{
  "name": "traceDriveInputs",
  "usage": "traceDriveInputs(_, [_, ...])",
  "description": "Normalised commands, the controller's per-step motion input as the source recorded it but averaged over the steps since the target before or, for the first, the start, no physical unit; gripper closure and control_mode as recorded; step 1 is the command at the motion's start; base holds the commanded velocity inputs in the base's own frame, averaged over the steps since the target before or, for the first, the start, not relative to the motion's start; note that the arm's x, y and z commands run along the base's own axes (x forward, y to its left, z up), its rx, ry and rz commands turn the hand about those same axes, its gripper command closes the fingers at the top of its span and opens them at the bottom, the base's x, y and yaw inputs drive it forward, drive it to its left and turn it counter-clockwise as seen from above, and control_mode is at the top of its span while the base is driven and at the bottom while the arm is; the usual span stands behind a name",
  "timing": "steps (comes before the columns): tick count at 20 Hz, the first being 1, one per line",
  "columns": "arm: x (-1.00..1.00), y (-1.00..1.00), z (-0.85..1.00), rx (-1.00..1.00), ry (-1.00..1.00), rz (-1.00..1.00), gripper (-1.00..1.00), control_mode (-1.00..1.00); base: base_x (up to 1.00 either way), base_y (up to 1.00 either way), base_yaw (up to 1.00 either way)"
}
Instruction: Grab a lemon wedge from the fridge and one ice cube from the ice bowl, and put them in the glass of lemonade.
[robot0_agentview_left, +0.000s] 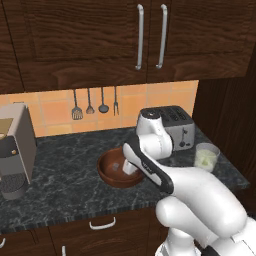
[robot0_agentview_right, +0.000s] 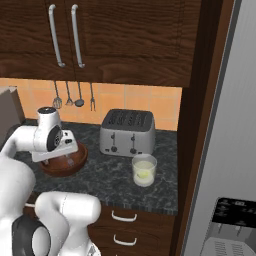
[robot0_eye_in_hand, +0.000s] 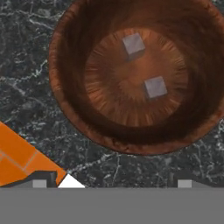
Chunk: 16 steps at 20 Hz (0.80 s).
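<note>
Ice is the step in hand, by my reading: the hand (robot0_eye_in_hand: 111, 183) hangs above the ice bowl (robot0_eye_in_hand: 70, 113) with its fingers spread wide and nothing between them, looking straight down into the bowl; the glass of lemonade (robot0_agentview_right: 144, 170) already seems to hold a small yellow-green piece near its bottom, which I take to be the lemon wedge (robot0_agentview_right: 144, 174), though it is too small to be sure. In the hand view two grey ice cubes (robot0_eye_in_hand: 133, 46) lie on the bowl's floor, apart from each other, one toward 12 o'clock of the floor and the other (robot0_eye_in_hand: 155, 86) toward 3 o'clock; the bowl's centre sits toward 12 o'clock of the fingertips, so the next move calls for shifting over one cube, lining the fingers on two flat faces, then lowering inside the rim without clipping the wall or the second cube. In the left base view the bowl (robot0_agentview_left: 107, 172) rests on the dark worktop (robot0_agentview_left: 60, 170) with the glass (robot0_agentview_left: 206, 156) at its 3 o'clock and the toaster (robot0_agentview_left: 175, 127) between 1 and 2 o'clock; a coffee machine (robot0_agentview_left: 15, 150) stands far off at 9 o'clock; in the right base view the fridge (robot0_agentview_right: 225, 150) rises at 3 o'clock of the glass.
</note>
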Motion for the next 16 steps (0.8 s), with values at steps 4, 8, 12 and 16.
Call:
traceDriveInputs(4, [0.20,0.06,-0.30,-0.03,0.00,0.00,-1.00,-1.00,0.00,0.00,0.00])
traceDriveInputs(8, [0.09,0.04,-0.23,-0.01,0.00,0.00,-1.00,-1.00,0.00,0.00,0.00])
traceDriveInputs(12, [0.06,0.04,-0.06,0.00,0.00,0.00,-1.00,-1.00,0.00,0.00,0.00])
traceDriveInputs(16, [0.18,0.01,0.00,0.00,0.00,0.00,-1.00,-1.00,0.00,0.00,0.00])
